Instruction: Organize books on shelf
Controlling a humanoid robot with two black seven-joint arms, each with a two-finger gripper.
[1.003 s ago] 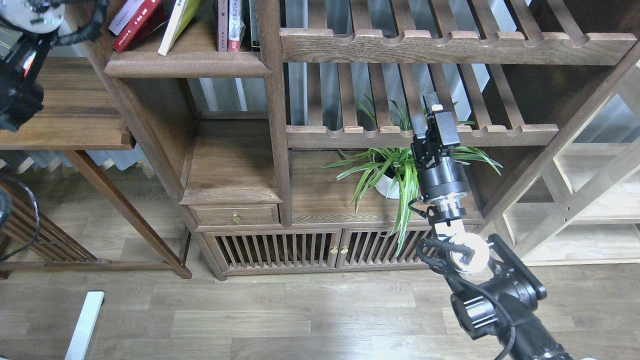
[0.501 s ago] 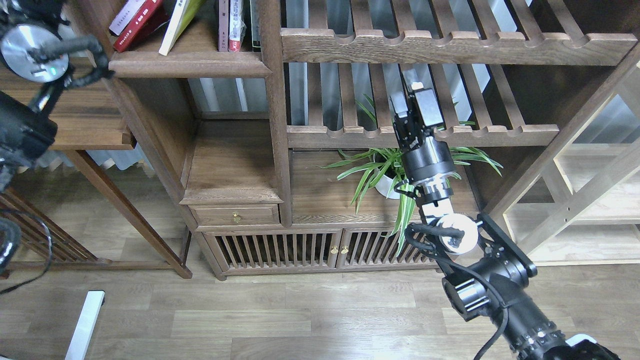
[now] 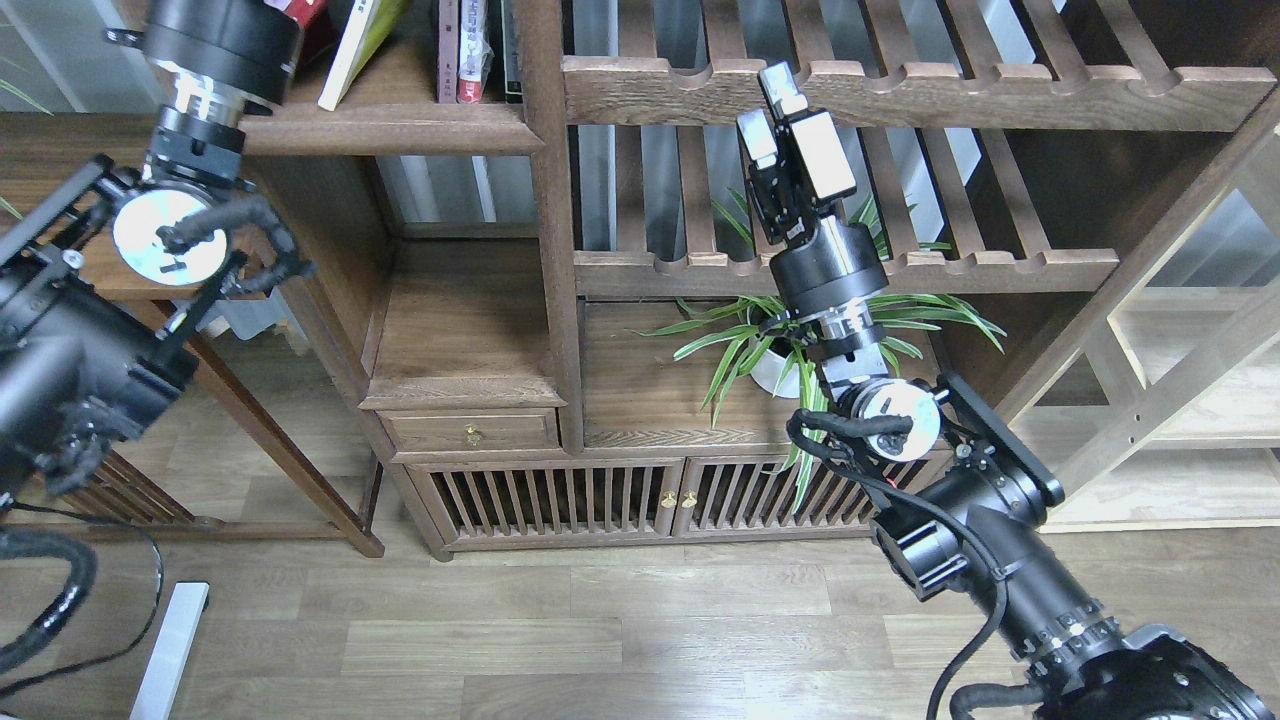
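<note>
Setting: wood-plank floor (image 3: 600, 640) and a large dark-brown bookcase (image 3: 545, 300).
Left arm: rises at the left edge; its wrist (image 3: 215, 40) reaches the top border, so the left gripper is out of view.
Shelf (image 3: 390, 128): upper left, solid board with rounded front edge.
Books: a red one (image 3: 305, 10) mostly behind the wrist, a yellow-green one (image 3: 355, 50) leaning right, upright spines (image 3: 470, 50) against the post.
Plant (image 3: 770, 345): potted, lower compartment.
Right gripper (image 3: 775, 110): raised before the slatted racks (image 3: 900, 95), fingers wide open, holding nothing.
</note>
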